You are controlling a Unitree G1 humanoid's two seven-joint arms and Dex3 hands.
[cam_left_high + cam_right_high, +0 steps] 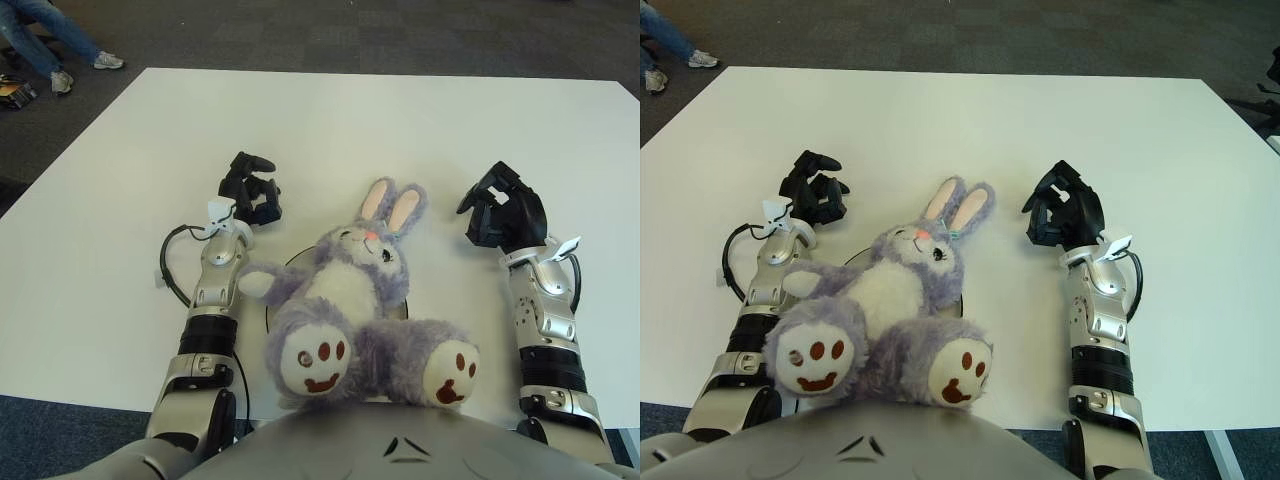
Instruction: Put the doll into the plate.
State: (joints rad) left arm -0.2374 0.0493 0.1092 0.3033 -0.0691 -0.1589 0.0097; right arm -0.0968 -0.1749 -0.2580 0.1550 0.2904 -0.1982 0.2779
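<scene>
Closest to us, at 6 o'clock, the robot's grey body is showing at the bottom edge. Right above it the doll, a fluffy purple bunny with a white tummy, is lying on its back. Its two big feet with brown paw marks are pointing toward us, and its pink ears are pointing away toward 1 o'clock. The doll is lying on the plate, and we are only seeing thin dark bits of the plate's rim peeking out beside the bunny's sides. The doll is covering almost all of it.

At 10 to 11 o'clock from the doll, the left robot hand is showing over the white desk, a little way from the bunny's head. Its black fingers are curling loosely and are holding nothing. A black cable is looping beside the left arm.

At 3 o'clock from the doll, the right robot hand is showing beside the bunny's ears, apart from them. Its fingers are curling in too, and they are holding nothing.

Far away at 11 o'clock, past the desk, a person's legs in blue jeans are stretching out over the dark carpet.
</scene>
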